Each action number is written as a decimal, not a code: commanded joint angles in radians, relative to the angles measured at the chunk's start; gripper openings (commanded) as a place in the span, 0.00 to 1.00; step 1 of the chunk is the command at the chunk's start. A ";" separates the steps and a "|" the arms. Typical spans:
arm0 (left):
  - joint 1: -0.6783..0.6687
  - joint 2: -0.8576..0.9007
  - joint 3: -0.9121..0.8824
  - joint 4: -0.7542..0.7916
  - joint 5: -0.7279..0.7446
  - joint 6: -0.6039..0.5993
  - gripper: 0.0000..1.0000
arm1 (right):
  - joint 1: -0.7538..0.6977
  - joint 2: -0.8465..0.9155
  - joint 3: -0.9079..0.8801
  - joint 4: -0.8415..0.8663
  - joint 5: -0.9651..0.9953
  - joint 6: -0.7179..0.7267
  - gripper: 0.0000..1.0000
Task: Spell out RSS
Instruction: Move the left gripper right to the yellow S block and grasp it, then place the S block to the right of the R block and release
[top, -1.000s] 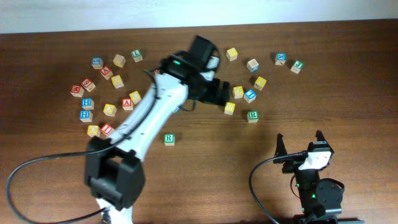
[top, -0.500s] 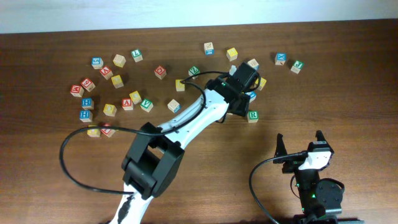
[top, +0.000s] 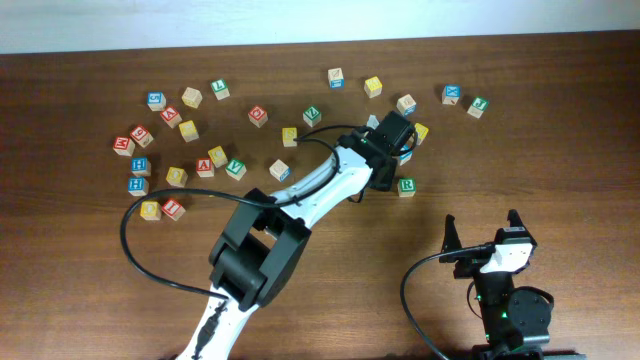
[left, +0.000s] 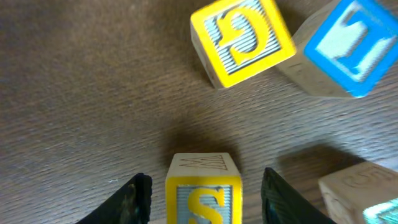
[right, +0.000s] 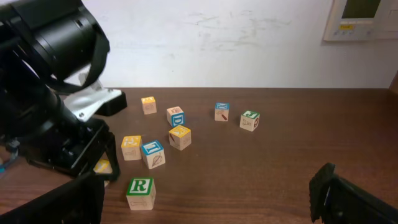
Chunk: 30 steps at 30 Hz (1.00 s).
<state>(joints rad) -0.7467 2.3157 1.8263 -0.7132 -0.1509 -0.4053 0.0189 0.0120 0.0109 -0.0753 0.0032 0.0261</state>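
Observation:
A yellow S cube (left: 203, 193) stands on the wood table between the fingers of my left gripper (left: 205, 202). A small gap shows on each side, so the jaws are open around it and do not touch it. From overhead the left gripper (top: 377, 172) covers this cube. The green R cube (top: 406, 186) sits just to the gripper's right, also seen as the green R cube (right: 140, 193) in the right wrist view. A yellow G cube (left: 242, 40) lies just beyond the S. My right gripper (top: 485, 235) is open and holds nothing near the front right edge.
A blue-faced cube (left: 348, 46) and a pale cube (left: 360, 193) crowd the right of the S cube. Several more letter cubes are scattered at the left (top: 176, 176) and along the back (top: 373, 86). The left arm's cable (top: 140, 255) loops over the table front.
My left arm swung right from the table's middle to the cube cluster beside the R cube and came down over the S cube, its jaws narrowing. The right arm stayed still.

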 joint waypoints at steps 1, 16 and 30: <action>0.006 0.018 0.011 0.003 -0.015 -0.002 0.42 | -0.007 -0.006 -0.005 -0.007 0.008 0.005 0.98; 0.006 0.018 0.011 0.024 -0.015 -0.002 0.33 | -0.007 -0.006 -0.005 -0.007 0.008 0.005 0.98; 0.006 -0.043 0.011 -0.045 0.006 -0.002 0.24 | -0.007 -0.006 -0.005 -0.007 0.009 0.005 0.98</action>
<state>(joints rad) -0.7467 2.3211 1.8301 -0.7235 -0.1501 -0.4053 0.0189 0.0120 0.0109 -0.0750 0.0032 0.0265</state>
